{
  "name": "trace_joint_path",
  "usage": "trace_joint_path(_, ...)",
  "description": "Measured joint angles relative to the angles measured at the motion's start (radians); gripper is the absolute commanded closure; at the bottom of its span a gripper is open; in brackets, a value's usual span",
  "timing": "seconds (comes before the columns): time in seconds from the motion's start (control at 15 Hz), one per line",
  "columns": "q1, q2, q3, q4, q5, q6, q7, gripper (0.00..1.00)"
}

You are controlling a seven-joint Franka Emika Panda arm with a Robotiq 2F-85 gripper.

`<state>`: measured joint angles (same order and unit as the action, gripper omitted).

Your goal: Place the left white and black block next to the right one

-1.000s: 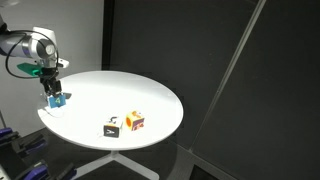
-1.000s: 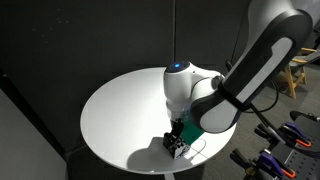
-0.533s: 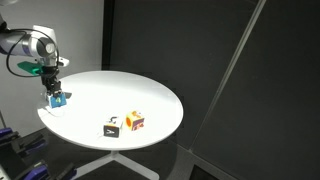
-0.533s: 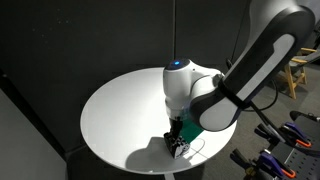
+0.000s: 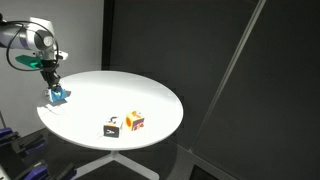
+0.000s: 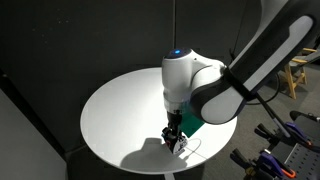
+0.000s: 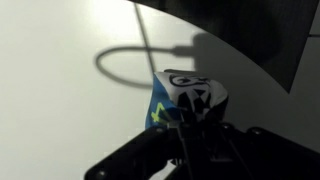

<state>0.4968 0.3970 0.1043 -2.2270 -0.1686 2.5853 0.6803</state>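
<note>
Out at the rim of the bench, the claw is clamped on the left white and black block. The block seems to hang a little clear of the surface, probably so it can travel without dragging. The right one sits well apart, just beside the orange-yellow-white cube. Its open side faces the claw, which looks like the natural set-down spot.

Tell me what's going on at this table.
The robot arm's claw is closed on the small cube with a checkered top and blue side, near the edge of the round white table. The small black cube with a white mark sits farther along beside an orange, yellow and white cube, so the move over to it is not yet done.
</note>
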Motion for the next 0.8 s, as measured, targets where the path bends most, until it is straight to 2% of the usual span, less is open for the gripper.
trace_joint_path(0.33,-0.038,-0.057,0.046,-0.018,0.041,-0.009,-0.095,0.95)
trace_joint_path(0.6,-0.104,-0.102,0.105,-0.04,0.132,-0.028,-0.305,0.95)
trace_joint_path(0.8,-0.139,-0.135,0.123,-0.056,0.137,-0.066,-0.47,0.95)
